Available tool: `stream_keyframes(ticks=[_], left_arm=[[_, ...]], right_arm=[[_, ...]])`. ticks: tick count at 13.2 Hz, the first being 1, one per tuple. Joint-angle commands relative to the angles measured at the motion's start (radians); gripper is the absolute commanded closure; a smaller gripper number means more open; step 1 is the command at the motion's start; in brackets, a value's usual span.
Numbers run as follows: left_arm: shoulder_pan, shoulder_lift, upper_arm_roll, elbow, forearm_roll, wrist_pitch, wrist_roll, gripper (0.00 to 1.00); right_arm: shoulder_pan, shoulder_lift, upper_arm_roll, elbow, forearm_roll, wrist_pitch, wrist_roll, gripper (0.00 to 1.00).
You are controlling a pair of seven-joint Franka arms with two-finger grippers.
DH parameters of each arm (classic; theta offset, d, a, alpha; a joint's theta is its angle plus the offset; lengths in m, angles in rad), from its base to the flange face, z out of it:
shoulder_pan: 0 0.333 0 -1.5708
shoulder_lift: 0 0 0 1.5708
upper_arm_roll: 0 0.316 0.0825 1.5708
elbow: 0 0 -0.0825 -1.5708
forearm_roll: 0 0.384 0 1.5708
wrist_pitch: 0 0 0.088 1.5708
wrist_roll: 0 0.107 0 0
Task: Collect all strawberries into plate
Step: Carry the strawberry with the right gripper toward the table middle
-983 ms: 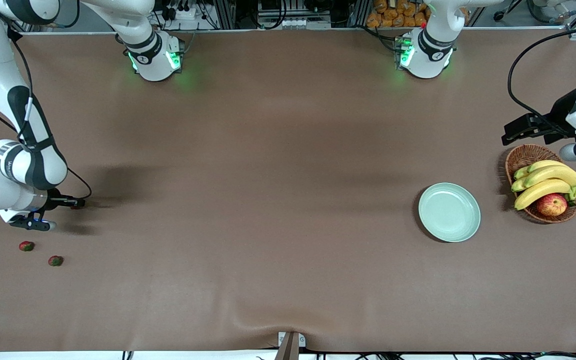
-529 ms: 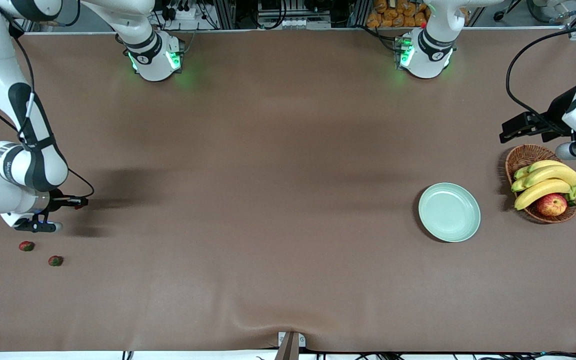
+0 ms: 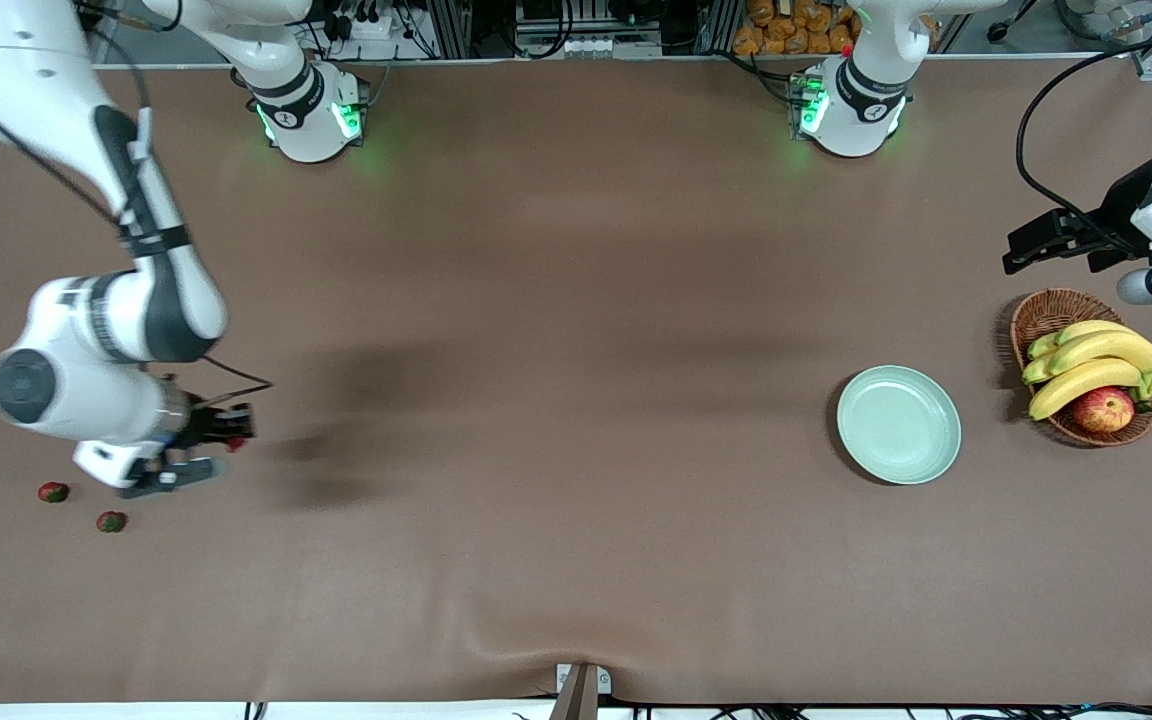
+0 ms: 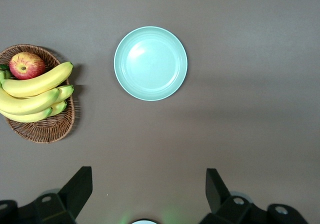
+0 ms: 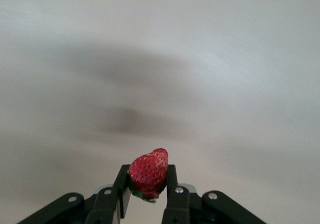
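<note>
While the plate [image 3: 898, 424] holds 0 strawberries, right gripper [image 3: 234, 432] clamps 1 strawberry [image 5: 148, 172] above the tabletop [image 3: 576, 300]; 2 strawberries [image 3: 53, 491] [image 3: 111, 521] remain; left gripper [image 4: 147, 194] waits, wide.

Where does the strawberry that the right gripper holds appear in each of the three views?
Front view: the held strawberry shows as a small red spot at the right gripper, above the table toward the right arm's end.
Right wrist view: it sits pinched between the fingers, low in the picture.
Left wrist view: not in it.
Shared landmark: the brown table, seen in all three.
</note>
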Motion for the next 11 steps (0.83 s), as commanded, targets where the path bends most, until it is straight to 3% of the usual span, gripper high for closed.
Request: stream_keyframes(ticks=[1, 7, 11], left_arm=[[-0.002, -0.007, -0.002, -0.015, -0.021, 0.012, 0.010, 0.00], [-0.017, 0.008, -0.006, -0.121, -0.023, 0.164, 0.003, 0.00], [-0.011, 0.022, -0.006, -0.161, -0.023, 0.198, 0.003, 0.00]], right_arm=[[0.139, 0.039, -0.009, 0.075, 0.075, -0.011, 0.039, 1.00], [0.431, 0.260, -0.010, 0.322, 0.140, 0.024, 0.266, 1.00], [0.572, 0.358, -0.009, 0.355, 0.140, 0.197, 0.383, 1.00]])
